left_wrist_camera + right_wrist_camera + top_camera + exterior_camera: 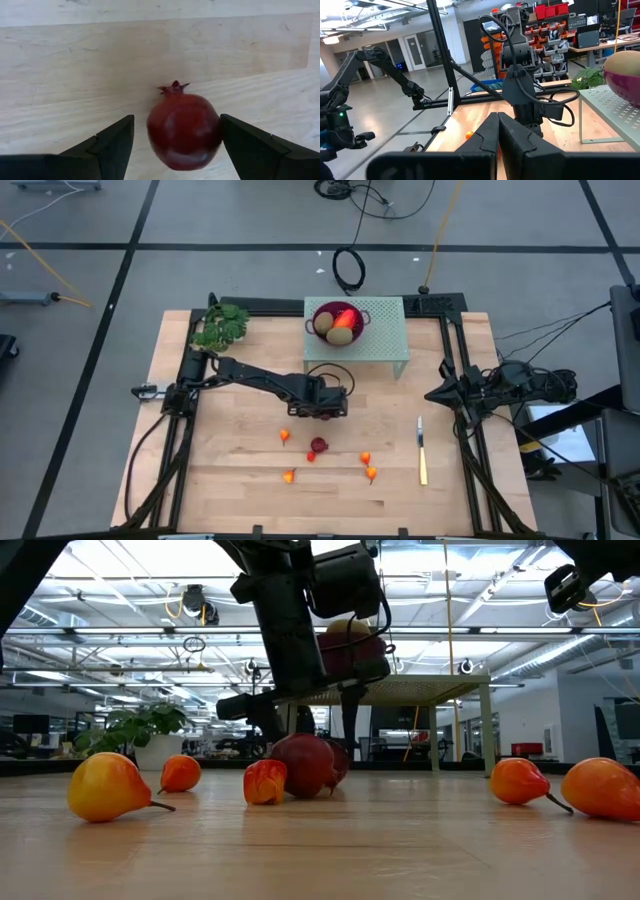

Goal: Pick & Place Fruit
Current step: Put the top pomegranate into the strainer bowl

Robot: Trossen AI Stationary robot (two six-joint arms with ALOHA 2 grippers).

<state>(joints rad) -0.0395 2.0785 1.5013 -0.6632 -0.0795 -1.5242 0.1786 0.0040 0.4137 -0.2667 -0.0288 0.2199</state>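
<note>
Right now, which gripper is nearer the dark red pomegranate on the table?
Left. The left gripper is open, straddling the pomegranate; the right gripper is shut, parked at the table's right edge.

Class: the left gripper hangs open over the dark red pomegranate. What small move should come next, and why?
Probably lower and close: the left gripper is open with a finger on each side of the pomegranate, which still lies on the table ungripped. The right gripper waits shut at the side.

The left fingers (112,145) run off the wrist view's edge; in the low view the bowl (352,648) sits half-hidden behind the left arm (290,630) — its contents can't be made out there.
</note>
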